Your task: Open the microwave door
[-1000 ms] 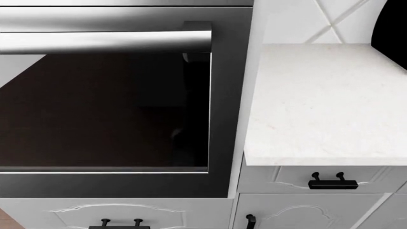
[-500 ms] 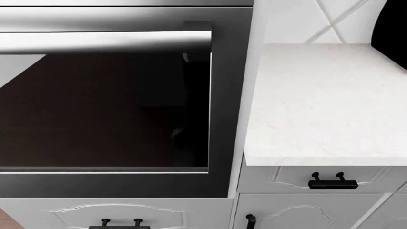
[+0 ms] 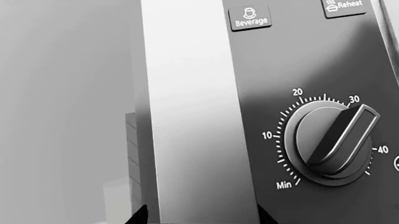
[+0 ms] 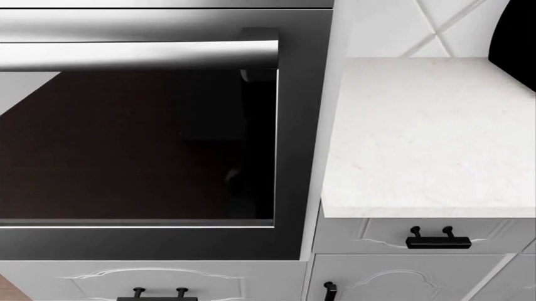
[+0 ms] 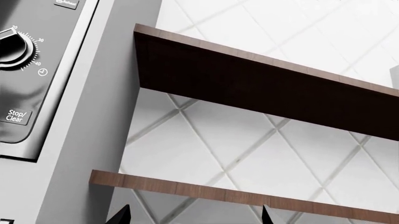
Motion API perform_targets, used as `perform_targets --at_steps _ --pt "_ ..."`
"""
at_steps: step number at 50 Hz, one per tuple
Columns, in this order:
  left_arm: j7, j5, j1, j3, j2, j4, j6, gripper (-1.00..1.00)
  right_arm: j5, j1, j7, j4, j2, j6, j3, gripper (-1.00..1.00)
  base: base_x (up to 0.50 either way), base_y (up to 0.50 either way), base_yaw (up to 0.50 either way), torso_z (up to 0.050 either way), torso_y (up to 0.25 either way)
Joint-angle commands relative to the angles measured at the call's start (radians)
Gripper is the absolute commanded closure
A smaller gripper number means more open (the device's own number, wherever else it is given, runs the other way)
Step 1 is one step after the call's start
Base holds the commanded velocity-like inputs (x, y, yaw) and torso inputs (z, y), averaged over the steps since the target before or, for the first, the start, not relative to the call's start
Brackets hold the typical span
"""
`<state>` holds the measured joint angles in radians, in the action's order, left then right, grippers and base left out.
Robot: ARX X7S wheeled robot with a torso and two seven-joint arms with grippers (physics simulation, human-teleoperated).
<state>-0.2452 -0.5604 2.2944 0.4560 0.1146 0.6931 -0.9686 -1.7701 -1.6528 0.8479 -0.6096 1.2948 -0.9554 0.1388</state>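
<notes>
In the left wrist view the microwave's dark control panel [image 3: 311,70] fills the right part of the frame, with a timer dial [image 3: 333,140] and "Beverage" and "Reheat" buttons. A broad brushed-steel vertical bar [image 3: 193,116], seemingly the door handle, runs beside the panel. My left gripper [image 3: 201,217] is open, and its two dark fingertips straddle the bar's width very close up. The right wrist view shows the microwave's panel edge [image 5: 37,93] with the "Stop/Clear" button [image 5: 16,116]. My right gripper [image 5: 193,215] is open and faces the tiled wall beside the microwave, with nothing between its tips. Neither gripper appears in the head view.
The head view looks down on a steel appliance with a dark glass front [image 4: 134,144] and a horizontal bar handle [image 4: 138,55]. A white countertop [image 4: 427,132] and drawers with black pulls [image 4: 438,240] lie at its right. Two brown wall shelves [image 5: 262,79] hang beside the microwave.
</notes>
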Motion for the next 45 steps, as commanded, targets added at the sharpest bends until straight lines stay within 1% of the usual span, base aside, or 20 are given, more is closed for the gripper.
perform_targets --at_steps 1,8,11,15,19,22,28,31,35,37,38,41,42,43,45 --pt "-0.035 0.077 -0.066 0.001 0.036 0.019 0.025 1.0 0.002 -0.001 0.0 -0.008 0.0 -0.008 0.003 -1.0 0.0 0.0 0.0 0.0 0.0" --pt "-0.068 0.061 -0.05 -0.032 0.054 -0.062 0.003 1.0 0.007 0.008 -0.005 -0.011 0.007 -0.007 -0.003 -1.0 0.0 0.0 0.0 0.0 0.0" --pt "-0.083 0.044 -0.021 -0.057 0.069 -0.109 -0.035 1.0 0.005 0.003 -0.005 -0.01 0.008 -0.009 -0.005 -1.0 0.0 0.0 0.0 0.0 0.0" --pt "-0.089 0.018 -0.007 -0.08 0.111 -0.228 -0.081 1.0 0.005 0.003 -0.004 -0.01 0.009 -0.01 -0.006 -1.0 0.0 0.0 0.0 0.0 0.0" --pt "-0.118 -0.035 -0.009 -0.146 0.152 -0.358 -0.155 1.0 0.0 -0.019 0.004 -0.01 0.001 -0.024 0.006 -1.0 0.0 0.0 0.0 0.0 0.0" --pt "-0.127 -0.078 -0.015 -0.182 0.168 -0.462 -0.205 1.0 0.006 -0.033 0.009 -0.009 -0.004 -0.037 0.016 -1.0 0.0 0.0 0.0 0.0 0.005" --pt "-0.172 -0.158 -0.001 -0.262 0.18 -0.632 -0.307 1.0 0.007 -0.04 0.016 -0.007 -0.012 -0.044 0.024 -1.0 0.0 0.0 0.0 0.0 0.005" --pt "-0.197 -0.191 0.024 -0.303 0.176 -0.676 -0.36 1.0 0.005 -0.039 0.017 -0.007 -0.011 -0.043 0.022 -1.0 0.0 0.0 0.0 0.0 0.003" --pt "-0.208 -0.209 0.048 -0.325 0.174 -0.698 -0.398 1.0 -0.003 -0.059 0.025 -0.004 -0.02 -0.052 0.031 -1.0 0.0 0.0 0.0 0.0 0.003" --pt "-0.194 -0.196 0.061 -0.333 0.17 -0.697 -0.409 1.0 -0.004 -0.064 0.026 -0.002 -0.023 -0.055 0.033 -1.0 0.0 0.0 0.0 0.0 0.005" --pt "-0.161 -0.15 0.062 -0.353 0.157 -0.711 -0.425 1.0 -0.005 -0.063 0.026 -0.003 -0.022 -0.055 0.033 -1.0 0.0 0.0 0.0 0.0 0.011" --pt "-0.016 0.055 0.062 -0.424 0.095 -0.776 -0.487 1.0 -0.004 -0.049 0.025 -0.005 -0.018 -0.047 0.026 -1.0 0.0 0.0 0.0 0.005 0.004" --pt "0.021 0.109 0.062 -0.444 0.079 -0.801 -0.498 -1.0 -0.004 -0.044 0.025 -0.007 -0.016 -0.045 0.024 -1.0 0.0 0.0 0.0 0.0 0.011" --pt "0.049 0.153 0.062 -0.457 0.067 -0.827 -0.502 -1.0 -0.003 -0.041 0.025 -0.008 -0.015 -0.043 0.022 -1.0 0.0 0.0 0.0 0.0 0.0" --pt "0.061 0.201 0.062 -0.479 0.054 -0.872 -0.501 -1.0 -0.005 -0.042 0.025 -0.007 -0.015 -0.044 0.022 -1.0 0.0 0.0 0.0 0.0 0.011"
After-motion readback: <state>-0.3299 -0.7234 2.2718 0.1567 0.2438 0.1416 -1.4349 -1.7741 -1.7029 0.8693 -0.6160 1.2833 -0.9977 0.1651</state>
